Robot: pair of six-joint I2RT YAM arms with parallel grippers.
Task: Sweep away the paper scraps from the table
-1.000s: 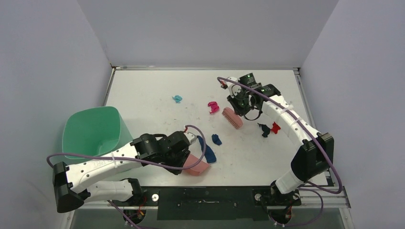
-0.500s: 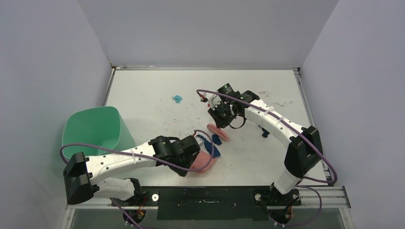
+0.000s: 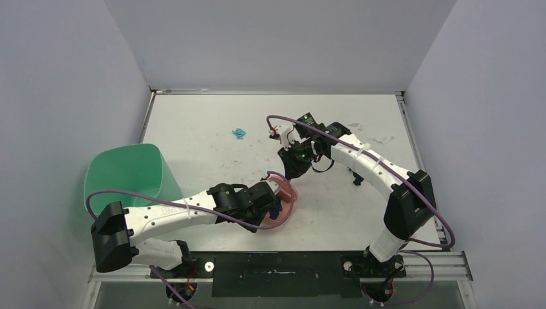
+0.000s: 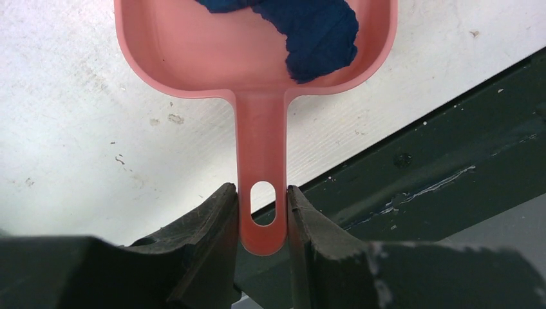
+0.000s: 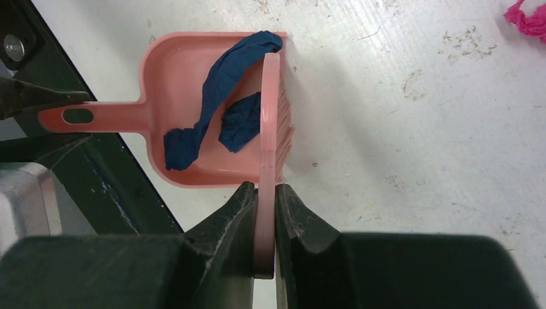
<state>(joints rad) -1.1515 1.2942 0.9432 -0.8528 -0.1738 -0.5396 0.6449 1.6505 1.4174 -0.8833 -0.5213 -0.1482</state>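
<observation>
White scuffed surface (image 3: 193, 122), metal rim, grey walls on three sides.

Far left: mint-green plastic bin (image 3: 125, 174) at the surface's left edge, mouth up.

Mid-back: one teal crumpled paper scrap (image 3: 239, 133), lying alone, well apart from both arms.

Centre front: left hand (image 4: 262, 199) clamped on the end of the handle of a pink plastic dustpan (image 4: 193, 58), one finger on each side of the hanging hole. The pan is held near the surface's front edge, with its handle raised over the white surface. Inside it are two dark blue paper scraps (image 5: 206, 96), a long twisted strip and a smaller wad beside it.

Just right of the pan: right hand (image 5: 265, 193) closed tight on the handle of a pink hand brush (image 5: 272, 109). The brush head stands across the pan's open mouth, bristles on the outer side (the strip's far end reaches the brush).

Further right: a magenta paper scrap (image 5: 528, 16) on bare surface, at the corner of the right wrist view. A black scrap (image 3: 356, 179) lies beside the right forearm, partly hidden.
</observation>
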